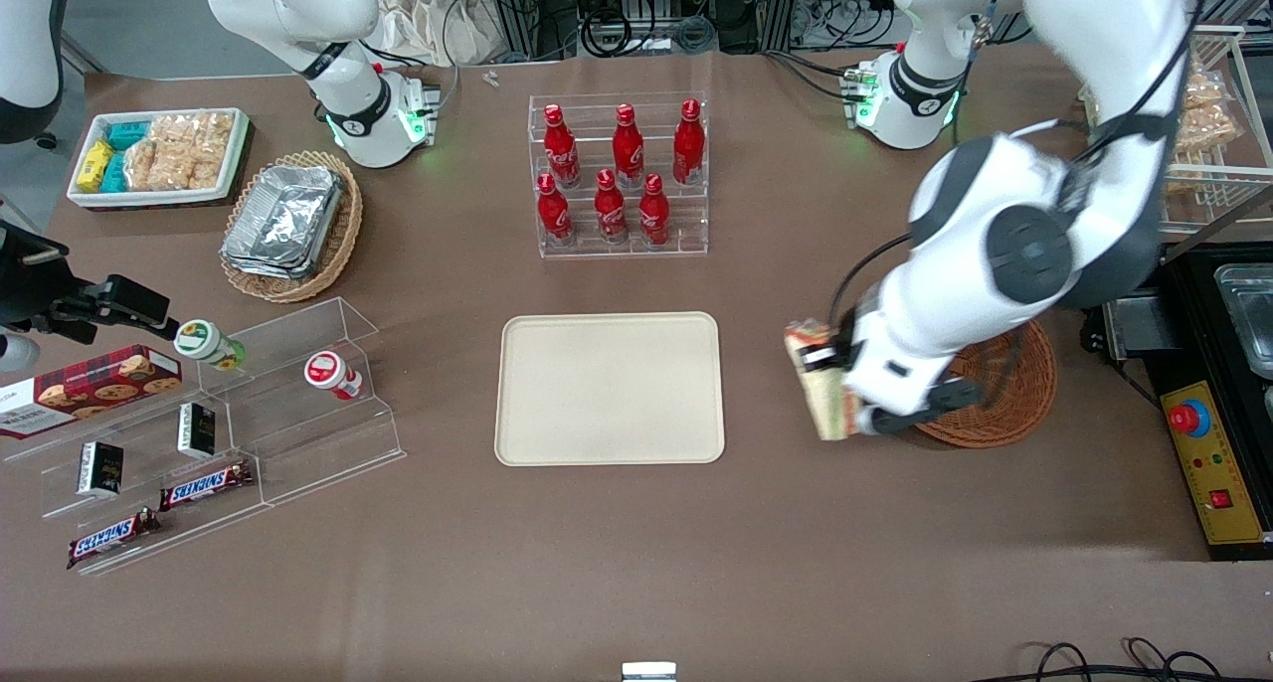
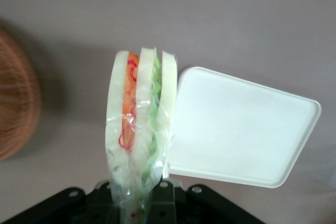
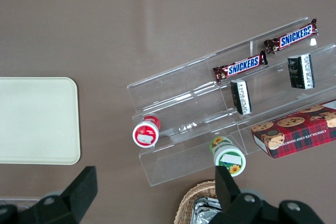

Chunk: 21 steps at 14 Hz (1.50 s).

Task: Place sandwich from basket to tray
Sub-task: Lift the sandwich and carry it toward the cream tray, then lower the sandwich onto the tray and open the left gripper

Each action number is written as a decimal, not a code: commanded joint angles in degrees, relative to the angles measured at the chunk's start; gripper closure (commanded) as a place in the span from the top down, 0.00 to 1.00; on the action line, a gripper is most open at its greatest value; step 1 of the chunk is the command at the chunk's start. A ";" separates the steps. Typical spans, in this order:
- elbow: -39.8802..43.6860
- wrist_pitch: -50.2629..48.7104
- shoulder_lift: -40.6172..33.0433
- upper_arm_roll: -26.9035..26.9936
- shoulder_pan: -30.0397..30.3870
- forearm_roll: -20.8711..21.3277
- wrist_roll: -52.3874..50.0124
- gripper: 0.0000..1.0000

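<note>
the sandwich sits clamped in the tool between basket and tray.

Sandwich wrap glossy plastic; basket rough wicker; tray smooth.

We see the gripper clamped on the lower end of the sandwich, which stands out from it: three pale bread slices with an orange layer and a green layer between them, under clear wrap. Past the sandwich, farther from the gripper, the tray lies flat on the brown table. The basket sits off to the sandwich's orange-layer side, only its woven rim showing.
</note>
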 commanded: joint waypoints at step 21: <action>1.53 13.33 18.00 0.70 -12.00 10.42 -1.55 1.00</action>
